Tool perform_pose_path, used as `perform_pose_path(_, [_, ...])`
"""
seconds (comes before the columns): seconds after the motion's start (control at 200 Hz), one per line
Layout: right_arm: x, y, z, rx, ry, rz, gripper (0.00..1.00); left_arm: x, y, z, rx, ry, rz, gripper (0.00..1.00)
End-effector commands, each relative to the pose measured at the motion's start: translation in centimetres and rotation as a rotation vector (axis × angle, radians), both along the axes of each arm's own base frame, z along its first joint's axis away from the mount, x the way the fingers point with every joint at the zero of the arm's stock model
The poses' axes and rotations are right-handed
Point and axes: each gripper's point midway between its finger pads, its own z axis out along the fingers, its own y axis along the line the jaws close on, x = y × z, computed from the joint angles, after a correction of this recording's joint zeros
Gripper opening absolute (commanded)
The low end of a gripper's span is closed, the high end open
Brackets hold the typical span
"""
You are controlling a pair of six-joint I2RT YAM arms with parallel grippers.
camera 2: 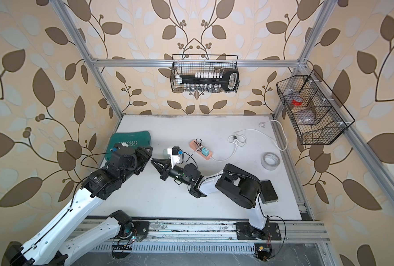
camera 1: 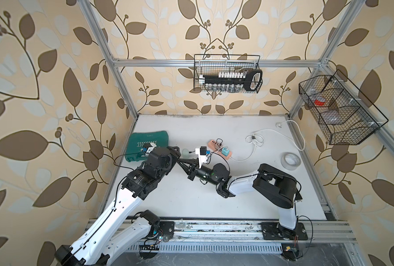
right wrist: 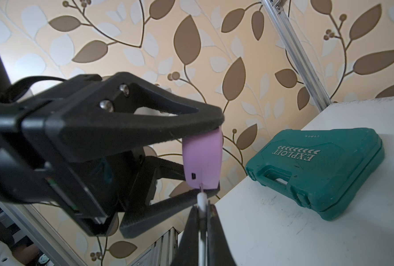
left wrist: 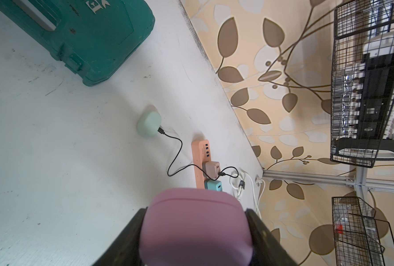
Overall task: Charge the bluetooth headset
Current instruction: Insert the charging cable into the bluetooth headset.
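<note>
Scuffed, matte white tabletop; on it lies the green tool case, hard moulded plastic with rounded corners, latches and a handle slot; well to the right of that case sits a slim salmon power strip, with boxy chargers plugged in; held up just beside the green case is the pink headset case, smooth and pebble-rounded, clamped between the left jaws; the right jaws are pressed together on a small white plug, its thin metal tip touching the pink shell beside its port.
</note>
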Motion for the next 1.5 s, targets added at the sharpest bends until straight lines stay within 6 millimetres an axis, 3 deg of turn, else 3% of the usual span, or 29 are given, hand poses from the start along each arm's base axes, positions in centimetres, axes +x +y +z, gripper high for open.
perform_pose_path(0.0, [-0.6, -1.0, 2.6, 0.054, -0.045, -0.021, 0.07, -0.6, -0.6, -0.2, -0.006, 0.006, -0.039, 0.29])
perform_pose_path(0.205, [-0.7, -1.2, 3.1, 0.053, -0.066, -0.031, 0.07, -0.5, -0.8, -0.5, -0.009, 0.017, -0.044, 0.29])
perform_pose_path(0.635, [0.8, -0.8, 2.1, -0.033, -0.037, -0.080, 0.07, -0.1, -1.7, -0.4, -0.014, 0.024, -0.083, 0.29])
perform_pose_path(0.76, [0.9, -0.2, 2.3, -0.041, -0.041, -0.059, 0.08, 0.2, -2.5, -0.7, -0.027, 0.031, -0.115, 0.20])
perform_pose_path(1.19, [2.2, 0.9, 3.3, 0.042, 0.019, -0.067, 0.07, 0.1, -2.8, -0.7, -0.014, 0.024, -0.138, 0.15])
perform_pose_path(1.494, [3.7, -0.2, 1.2, -0.008, 0.123, -0.163, 0.04, 0.2, -2.1, -0.1, 0.025, 0.008, -0.119, 0.15])
